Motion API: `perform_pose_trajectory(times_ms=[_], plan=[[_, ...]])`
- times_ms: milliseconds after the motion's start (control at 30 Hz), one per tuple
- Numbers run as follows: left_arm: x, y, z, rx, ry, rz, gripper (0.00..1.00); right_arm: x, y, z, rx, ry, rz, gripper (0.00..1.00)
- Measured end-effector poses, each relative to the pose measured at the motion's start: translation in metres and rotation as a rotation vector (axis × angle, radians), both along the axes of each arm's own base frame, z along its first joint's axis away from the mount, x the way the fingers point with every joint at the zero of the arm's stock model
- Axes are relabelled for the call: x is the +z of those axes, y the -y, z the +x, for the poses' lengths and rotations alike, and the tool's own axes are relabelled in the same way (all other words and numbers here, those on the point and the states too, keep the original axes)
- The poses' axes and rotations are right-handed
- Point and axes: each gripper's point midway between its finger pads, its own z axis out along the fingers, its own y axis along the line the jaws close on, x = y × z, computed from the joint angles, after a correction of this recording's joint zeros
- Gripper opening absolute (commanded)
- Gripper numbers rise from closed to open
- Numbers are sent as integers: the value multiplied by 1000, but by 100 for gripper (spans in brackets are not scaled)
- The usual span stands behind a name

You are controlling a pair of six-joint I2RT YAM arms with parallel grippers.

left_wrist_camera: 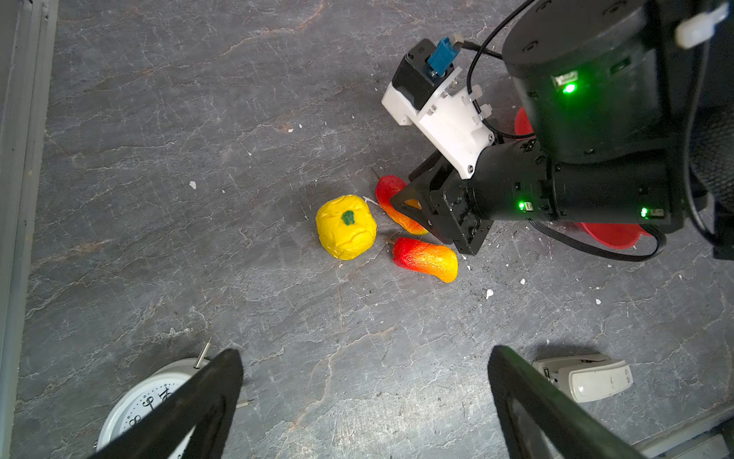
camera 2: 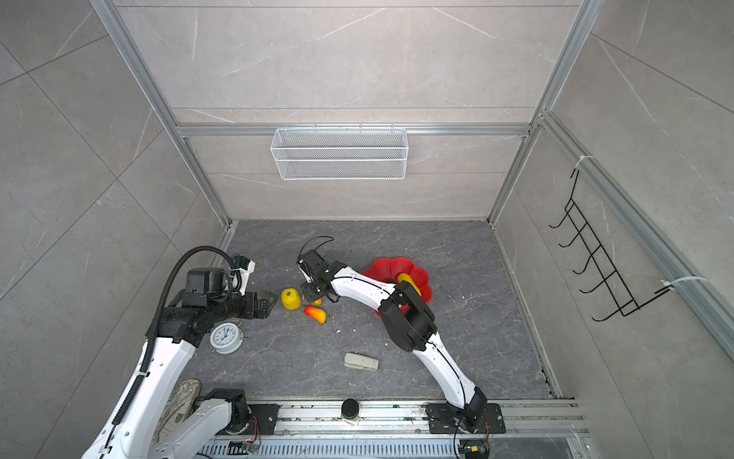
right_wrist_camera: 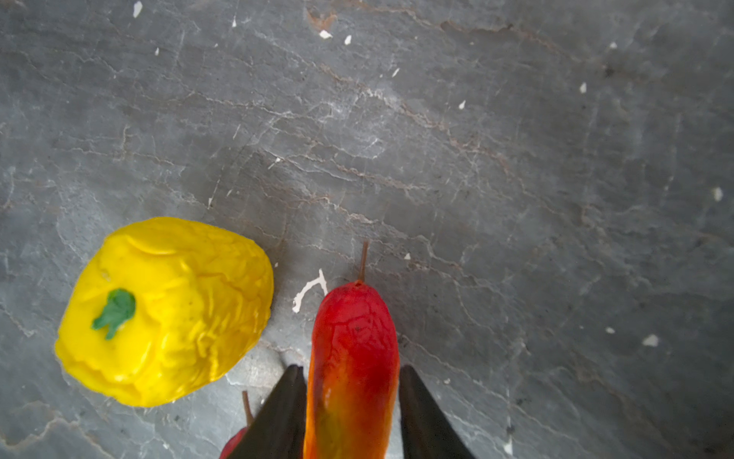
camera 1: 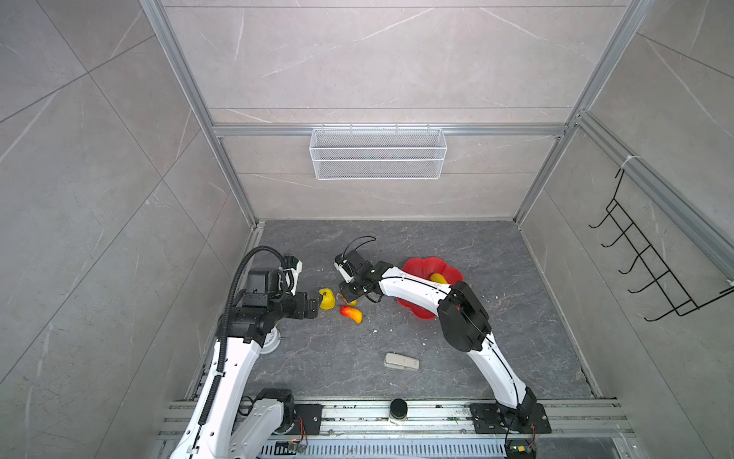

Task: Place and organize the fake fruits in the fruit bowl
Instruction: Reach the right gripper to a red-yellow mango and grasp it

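The grey stone tabletop [camera 1: 317,357] carries everything. The red flower-shaped fruit bowl [camera 1: 421,264] sits behind the right gripper [right_wrist_camera: 351,367], back along that arm's own forearm, which crosses above the dish's near rim. A long yellow fruit [camera 1: 438,277] lies inside the bowl, so part of the job looks done. No black oval fruit shows in any view; the arm may hide it.

The left gripper [left_wrist_camera: 365,351] hangs with its fingers spread wide and nothing between them. It faces the fruit cluster from the opposite side, probably so as to leave the right arm room. An alarm clock [camera 2: 225,337] lies beneath the left arm. A beige block [camera 1: 402,362] lies well behind both grippers, toward the robot's base. Neither belongs in the bowl.

The round yellow fruit [right_wrist_camera: 167,314], green stem up, rests just beside the right gripper on the left-arm side, clear of the fingers. A loose mango [left_wrist_camera: 425,259] lies on its flank just beside the gripper on the base side.

The gripped mango [right_wrist_camera: 353,330] runs lengthwise between the right gripper's two black fingers, which press against both of its flanks. Its red stem end pokes forward. Taking it across the narrow width suits slim fingertips. I cannot tell whether it has left the table. The step appears to be the pick, and a carry back to the bowl would follow.
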Motion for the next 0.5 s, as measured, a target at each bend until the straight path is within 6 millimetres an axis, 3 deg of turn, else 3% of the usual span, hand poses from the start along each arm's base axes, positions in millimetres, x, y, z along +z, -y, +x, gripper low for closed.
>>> perform_pose_trajectory(times_ms=[333,500], plan=[[0,0,0,0,2,0,100,-2,-4,-1,9,-12,8,45],[-1,0,-1,0,-2,0,100,-11,-6,-1,9,-32,5,42]])
